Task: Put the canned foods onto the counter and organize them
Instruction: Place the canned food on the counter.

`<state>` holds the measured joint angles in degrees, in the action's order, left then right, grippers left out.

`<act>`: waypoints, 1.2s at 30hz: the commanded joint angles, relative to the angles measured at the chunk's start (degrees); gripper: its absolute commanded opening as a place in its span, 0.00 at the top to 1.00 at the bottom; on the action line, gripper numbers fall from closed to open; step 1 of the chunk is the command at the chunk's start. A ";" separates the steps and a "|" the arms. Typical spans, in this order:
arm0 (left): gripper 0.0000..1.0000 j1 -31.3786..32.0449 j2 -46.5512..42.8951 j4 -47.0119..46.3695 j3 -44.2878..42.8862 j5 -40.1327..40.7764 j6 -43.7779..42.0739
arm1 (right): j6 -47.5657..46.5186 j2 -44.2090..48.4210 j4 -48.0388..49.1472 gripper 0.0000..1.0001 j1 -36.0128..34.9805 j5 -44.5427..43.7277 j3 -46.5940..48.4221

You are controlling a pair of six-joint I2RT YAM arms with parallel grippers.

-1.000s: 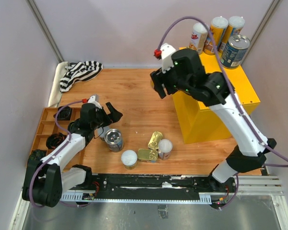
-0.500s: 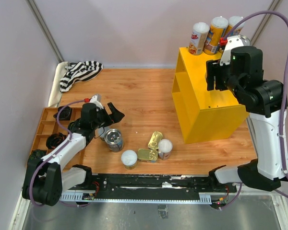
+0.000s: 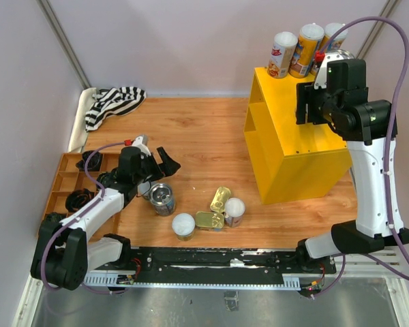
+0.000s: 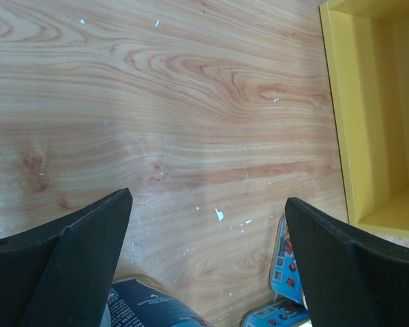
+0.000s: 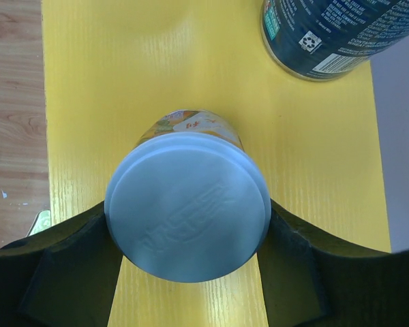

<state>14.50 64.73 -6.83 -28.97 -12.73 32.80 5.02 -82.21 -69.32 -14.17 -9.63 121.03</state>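
The yellow counter (image 3: 293, 146) stands at the right. Three white-lidded tubes (image 3: 308, 48) stand at the back of its top, and a blue can (image 5: 334, 30) stands beside them. My right gripper (image 3: 308, 109) is over the counter top, shut on an orange-yellow tube with a white lid (image 5: 187, 208); the arm hides this tube from above. My left gripper (image 3: 157, 169) is open and empty, low over the floor beside a standing blue can (image 3: 162, 199). Two gold tins (image 3: 209, 220) and two white-lidded tubes (image 3: 183, 225) lie near the front edge.
A brown compartment tray (image 3: 60, 182) with dark lumps sits at the left. A striped cloth (image 3: 112, 102) lies at the back left. The left wrist view shows the counter's open shelves (image 4: 378, 102), the blue can (image 4: 143, 306) and blue-labelled tins (image 4: 286, 272).
My right arm has swung from left of the counter to above its top, carrying the tube. My left gripper has edged slightly right.
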 commanded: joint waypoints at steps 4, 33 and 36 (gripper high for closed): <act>0.00 0.70 1.20 -2.29 -2.53 -0.20 -0.72 | 1.03 0.00 2.28 0.09 1.71 1.92 0.76; 0.00 1.85 5.84 -2.14 -4.56 0.84 -0.98 | 5.84 10.49 25.15 0.50 1.86 -1.40 -24.83; 0.00 1.85 6.04 -2.16 -4.62 1.00 -0.98 | 4.61 8.71 27.01 0.51 1.82 -0.62 -24.34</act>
<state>15.99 70.35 -7.66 -31.83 -12.43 31.97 11.40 -71.29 -45.54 -12.97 -9.67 95.26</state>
